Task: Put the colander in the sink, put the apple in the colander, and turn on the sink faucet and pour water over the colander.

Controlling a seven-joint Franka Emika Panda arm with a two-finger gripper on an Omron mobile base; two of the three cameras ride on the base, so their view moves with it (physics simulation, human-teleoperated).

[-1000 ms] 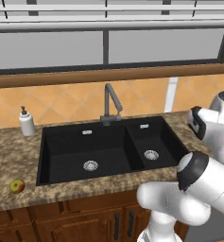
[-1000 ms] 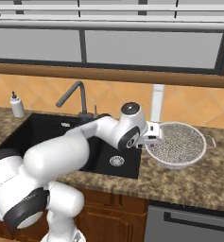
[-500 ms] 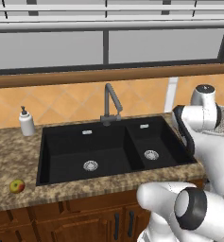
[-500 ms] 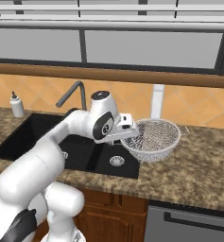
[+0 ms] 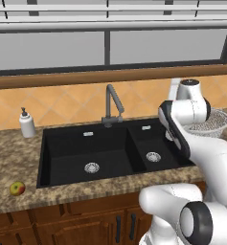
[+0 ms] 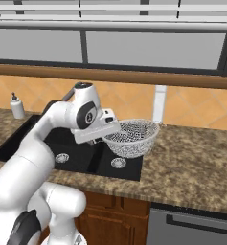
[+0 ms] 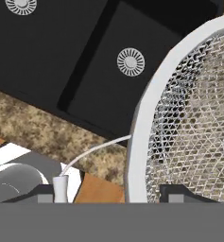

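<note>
1. Your tool (image 7: 127, 191) is pinching the pale rim of the colander (image 6: 130, 138). In the hand view one dark fingertip sits inside the mesh bowl and the other outside it, with the rim running up between them.
2. The colander is lifted clear of the worktop (image 6: 196, 162). In the right base view it hangs in the air above the right edge of the sink (image 5: 67, 158), over the seam where the granite meets the smaller basin.
3. Judging from these views, you are partway through the first step: the colander is held and near the sink, but it is not yet inside either basin.
4. The apple (image 5: 17, 188) lies on the worktop to the left of the sink, well apart from the colander. It is untouched, so that step is left to do.
5. The faucet (image 5: 111, 103) stands behind the divider between the two basins, its spout angled over the large basin. No water shows in either basin, so I judge it is off, and pouring water over the colander is left as well.
6. A white soap bottle (image 5: 26, 123) stands at the back left of the worktop.
7. No brand, label or writing can be read on anything here; the soap bottle, sink and colander look plain.
</note>
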